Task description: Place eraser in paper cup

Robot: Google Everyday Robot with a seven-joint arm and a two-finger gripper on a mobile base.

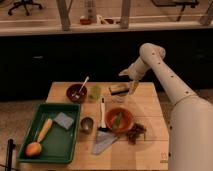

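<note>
The eraser (119, 89), a dark flat block with a pale side, is at the back of the table. It seems to lie across the top of the paper cup (118, 97), which shows only as a pale shape just beneath it. My gripper (131, 86) hangs from the white arm at the eraser's right end, close to it or touching it; I cannot tell which.
A translucent green cup (95, 92) and a dark bowl with a spoon (76, 93) stand left of the eraser. An orange bowl (119, 119), white-handled brush (102, 111), metal cup (86, 124) and brown clutter (135, 132) sit nearer. A green tray (30, 125) holds a grey sponge (64, 120) and fruit.
</note>
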